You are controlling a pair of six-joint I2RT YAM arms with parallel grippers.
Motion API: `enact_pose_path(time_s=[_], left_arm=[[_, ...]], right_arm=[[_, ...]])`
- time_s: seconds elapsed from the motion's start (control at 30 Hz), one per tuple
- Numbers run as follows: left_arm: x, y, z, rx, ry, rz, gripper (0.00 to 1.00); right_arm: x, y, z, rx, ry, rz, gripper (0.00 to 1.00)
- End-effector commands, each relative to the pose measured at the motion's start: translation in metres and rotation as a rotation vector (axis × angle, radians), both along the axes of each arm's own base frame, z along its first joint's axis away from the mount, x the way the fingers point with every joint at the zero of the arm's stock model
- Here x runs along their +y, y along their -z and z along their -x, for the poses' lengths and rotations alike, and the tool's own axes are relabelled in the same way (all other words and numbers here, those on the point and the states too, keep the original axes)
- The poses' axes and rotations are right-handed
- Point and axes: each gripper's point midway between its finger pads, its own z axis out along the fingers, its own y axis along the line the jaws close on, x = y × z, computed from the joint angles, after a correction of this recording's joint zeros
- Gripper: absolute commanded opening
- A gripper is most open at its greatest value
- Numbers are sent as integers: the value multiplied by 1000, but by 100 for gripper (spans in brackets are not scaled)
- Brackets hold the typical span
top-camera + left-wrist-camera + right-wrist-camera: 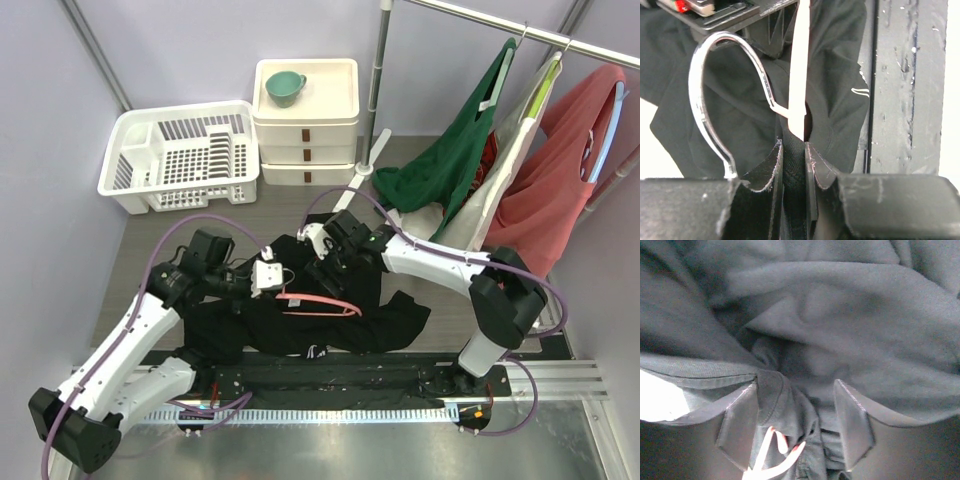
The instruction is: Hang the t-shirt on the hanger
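The black t-shirt [330, 320] lies crumpled on the table between the arms, its small white print [860, 91] near the front rail. The pink hanger [318, 303] lies across it; its metal hook [715, 95] curves beside my left gripper. My left gripper [268, 277] is shut on the hanger's pink bar [800, 75], with black ribbed shirt fabric in the jaws too. My right gripper [322, 245] is open over the middle of the shirt. Its fingers [740, 420] stand wide apart around a bunch of the fabric [840, 315], and a bit of the pink hanger [771, 462] shows below.
A white dish rack [180, 155] and a white drawer unit [305, 125] with a teal cup [285, 87] stand at the back. A clothes rail pole [378, 80] rises at back right, with a dark green garment [455, 165] and a salmon-red garment [555, 175] hanging.
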Motion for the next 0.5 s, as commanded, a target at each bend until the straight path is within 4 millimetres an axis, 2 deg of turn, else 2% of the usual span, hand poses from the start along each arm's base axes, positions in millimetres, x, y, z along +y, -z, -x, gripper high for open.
enact_pose_path(time_s=[0.0, 0.07, 0.27, 0.3, 0.33, 0.37, 0.47], left_arm=[[-1, -23, -13, -63, -91, 56, 0], [1, -25, -9, -67, -92, 61, 0], [2, -51, 7, -89, -118, 165, 0], [2, -56, 6, -101, -127, 183, 0], [2, -61, 8, -93, -147, 207, 0], [1, -64, 8, -95, -156, 220, 0], [3, -81, 0, -110, -236, 278, 0]], right_arm=[[-6, -8, -7, -54, 0, 31, 59], [-28, -5, -5, -49, 15, 73, 51], [-86, 7, -9, -12, 83, 150, 21], [-89, 7, -10, -9, 86, 149, 11], [-92, 8, -9, -7, 87, 154, 5], [-95, 7, -9, -14, 79, 157, 1], [-104, 6, -7, -27, 57, 175, 1]])
